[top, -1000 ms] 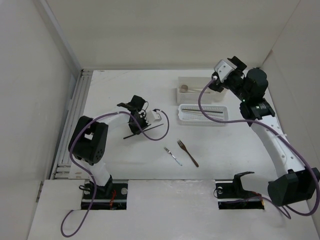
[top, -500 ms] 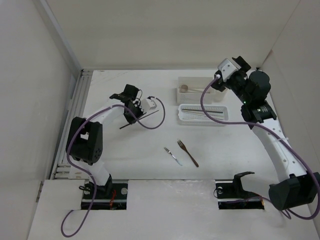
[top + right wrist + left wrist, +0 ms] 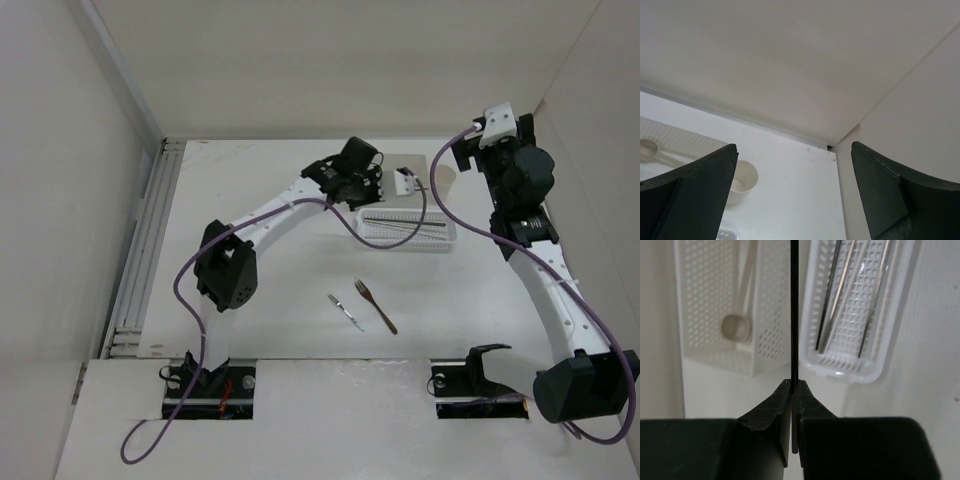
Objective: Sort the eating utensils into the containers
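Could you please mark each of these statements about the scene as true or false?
1. The left claw is shut on a thin dark chopstick. True.
2. The right claw grips a fork. False: it is open and holds nothing.
3. The silver fork and the brown fork both lie on the table, outside every container. True.
4. The beige spoon lies in the mesh tray. False: it lies in the rectangular box beside it; the tray holds thin sticks.
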